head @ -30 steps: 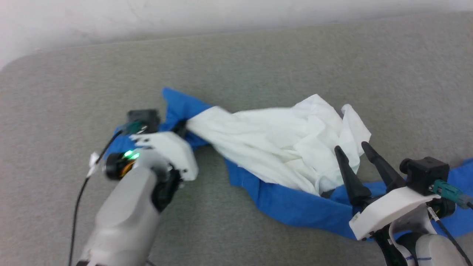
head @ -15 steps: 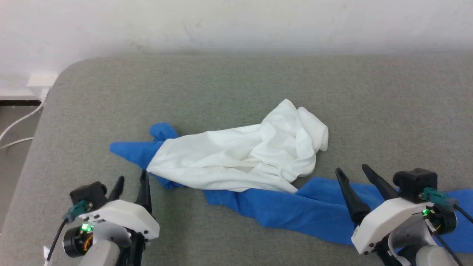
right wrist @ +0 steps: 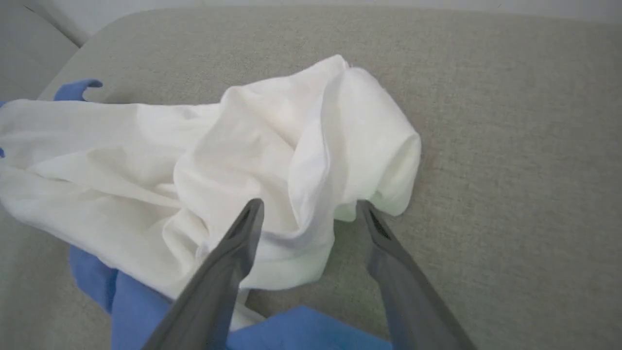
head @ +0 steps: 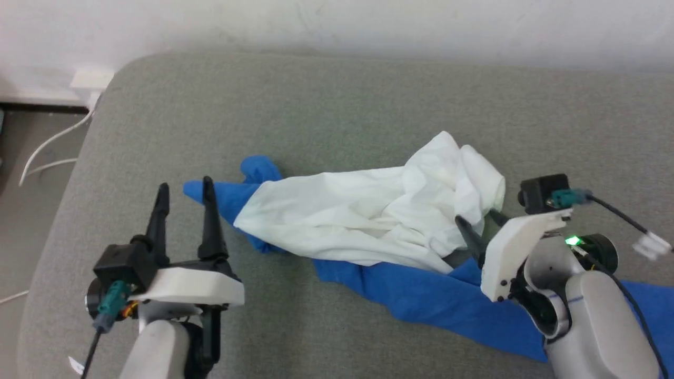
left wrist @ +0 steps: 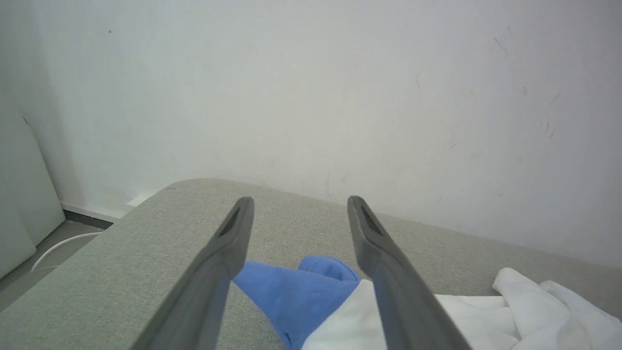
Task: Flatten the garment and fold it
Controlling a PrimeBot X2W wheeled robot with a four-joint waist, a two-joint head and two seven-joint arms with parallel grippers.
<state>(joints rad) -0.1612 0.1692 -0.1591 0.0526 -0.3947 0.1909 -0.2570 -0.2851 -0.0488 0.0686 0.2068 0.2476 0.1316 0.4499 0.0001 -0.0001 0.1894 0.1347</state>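
So the shirt (head: 368, 216) is lying bunched on the grey cushion (head: 316, 105); left end effector (head: 184, 182) is gaping beside its blue sleeve, right end effector (head: 476, 217) is gaping over white folds, white cable (head: 52, 147) trailing off the cushion's left side.

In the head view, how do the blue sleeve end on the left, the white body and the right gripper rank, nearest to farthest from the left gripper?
1. blue sleeve end: just right of the left gripper.
2. white body: in the middle.
3. right gripper: far right, at the body's bunched end.
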